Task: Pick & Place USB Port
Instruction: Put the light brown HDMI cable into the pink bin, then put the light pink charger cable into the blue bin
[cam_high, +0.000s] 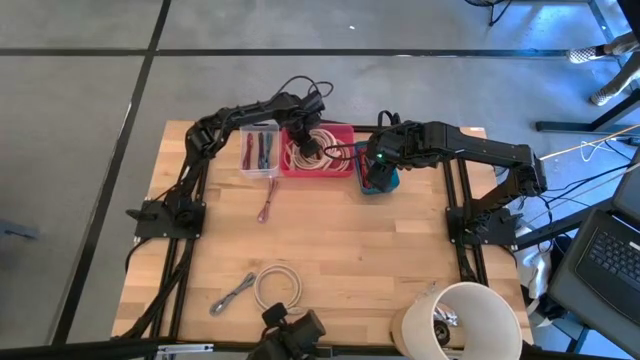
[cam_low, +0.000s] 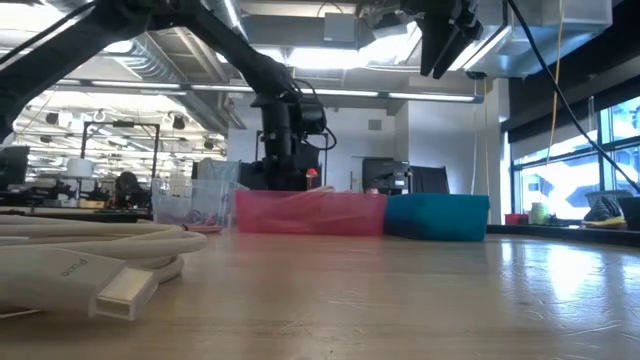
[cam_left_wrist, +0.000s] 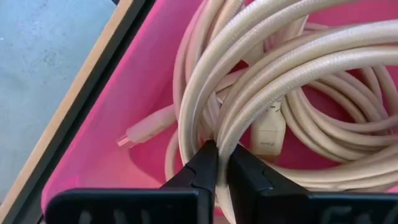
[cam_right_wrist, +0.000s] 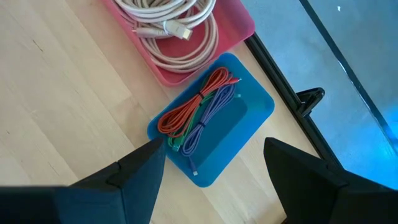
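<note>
A pink tray (cam_high: 340, 133) (cam_low: 310, 213) at the table's far side holds coiled cream USB cables (cam_left_wrist: 292, 74) (cam_high: 305, 155). My left gripper (cam_left_wrist: 219, 167) (cam_high: 308, 143) (cam_low: 283, 165) reaches down into it and is shut on a cable strand. Right of it, a blue tray (cam_right_wrist: 249, 118) (cam_high: 390, 183) (cam_low: 437, 216) holds red, green and purple cables (cam_right_wrist: 196, 115). My right gripper (cam_right_wrist: 214, 165) (cam_low: 445, 40) hovers open, high above the blue tray, touching nothing. Another cream coil (cam_high: 278, 286) (cam_low: 90, 262) lies on the near part of the table. My left gripper pinches a loop of the cream cable (cam_left_wrist: 225, 138) between its two fingers (cam_left_wrist: 202, 168), coming from above and pointing down into the pink tray. The fingers lie across the strand. The rest of the coil rests on the tray floor, with one plug (cam_left_wrist: 268, 130) beside the fingers.
A clear box (cam_high: 259, 150) (cam_low: 190, 205) with cables stands left of the pink tray. A reddish cable (cam_high: 266, 206) and a grey cable (cam_high: 232, 294) lie on the wood. A white lamp-shade-like cylinder (cam_high: 465, 320) sits at the near right corner.
</note>
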